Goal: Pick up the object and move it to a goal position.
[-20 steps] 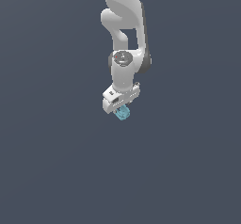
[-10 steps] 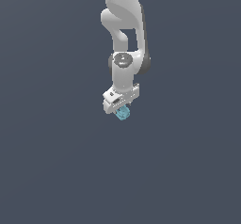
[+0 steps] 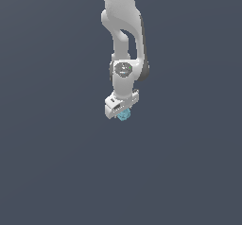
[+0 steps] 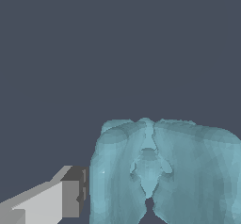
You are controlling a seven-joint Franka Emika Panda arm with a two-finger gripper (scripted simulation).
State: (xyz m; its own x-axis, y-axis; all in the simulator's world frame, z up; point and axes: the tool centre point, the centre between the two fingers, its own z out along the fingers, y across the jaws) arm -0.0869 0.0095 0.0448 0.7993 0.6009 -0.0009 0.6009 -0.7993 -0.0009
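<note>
Gripper (image 3: 121,113) clamped on the object (image 3: 124,115), just below the middle of the exterior frame, at the tip of the white arm (image 3: 124,35) reaching down from the top edge. Seen there only as a tiny cyan speck. Close in the wrist view: faceted, creased lump (image 4: 162,171), one grey-padded finger (image 4: 70,192) pressed against its side; other finger out of sight.

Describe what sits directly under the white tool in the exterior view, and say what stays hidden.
Under the tool sits the light-blue object, partly poking out below it. Its upper part is covered by the tool's body. The wrist view shows one finger beside the object; the other is out of frame.
</note>
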